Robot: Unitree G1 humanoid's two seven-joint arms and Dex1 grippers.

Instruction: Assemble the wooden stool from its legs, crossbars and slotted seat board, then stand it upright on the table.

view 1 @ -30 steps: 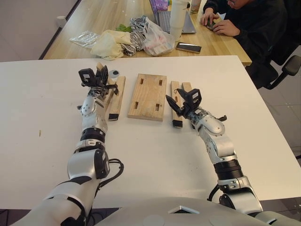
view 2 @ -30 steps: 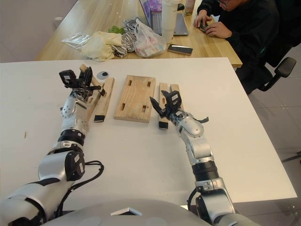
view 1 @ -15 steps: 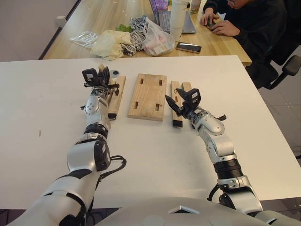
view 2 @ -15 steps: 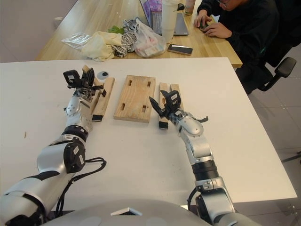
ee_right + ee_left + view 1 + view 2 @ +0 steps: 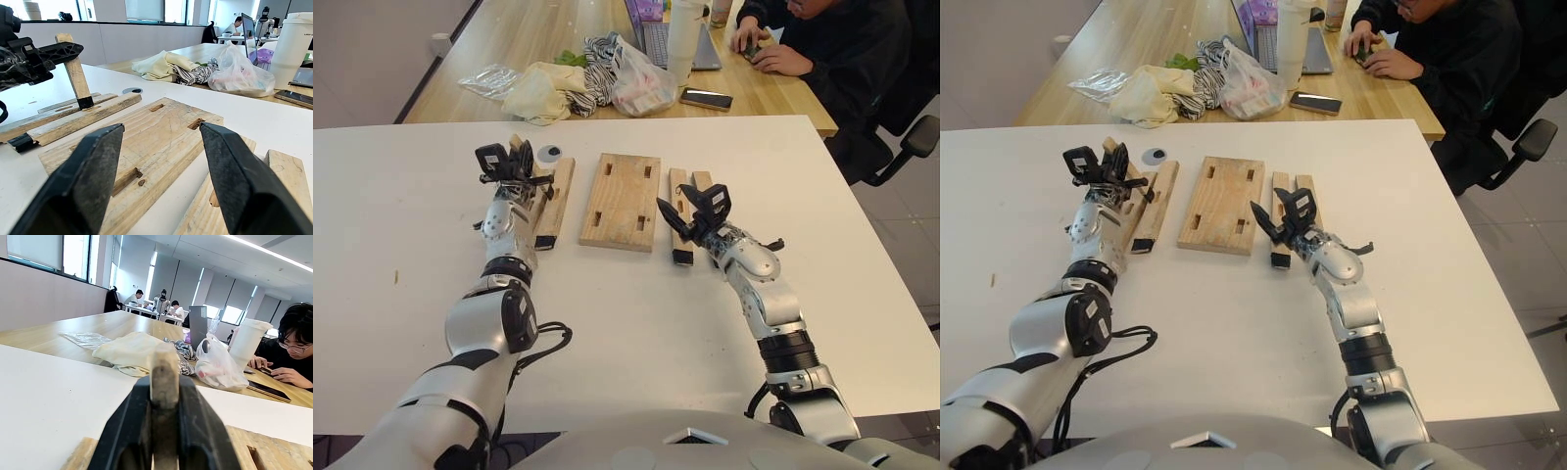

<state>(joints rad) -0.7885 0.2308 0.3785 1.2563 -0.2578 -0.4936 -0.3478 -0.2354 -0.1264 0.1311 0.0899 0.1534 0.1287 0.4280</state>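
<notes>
The slotted seat board (image 5: pixel 623 201) lies flat mid-table. My left gripper (image 5: pixel 515 163) is shut on a thin wooden piece (image 5: pixel 74 73) with a black end cap. That piece stands steeply tilted, its capped end down by the two wooden legs (image 5: pixel 555 201) lying left of the board. The left wrist view has the piece (image 5: pixel 163 377) clamped between the black jaws. My right gripper (image 5: pixel 677 210) hovers open just over a leg (image 5: pixel 676 181) right of the board, beside another piece (image 5: pixel 703 179). Its fingers (image 5: pixel 93 171) frame the board (image 5: pixel 146 132).
A small round grey disc (image 5: pixel 549 153) lies behind the left legs. The wooden desk (image 5: pixel 499 39) beyond the white table (image 5: pixel 411 225) carries bags, a phone, a cup and a laptop. The white table's near half is free.
My left gripper swung slightly right with the wooden piece, then back left. The right arm and the board have stayed put.
</notes>
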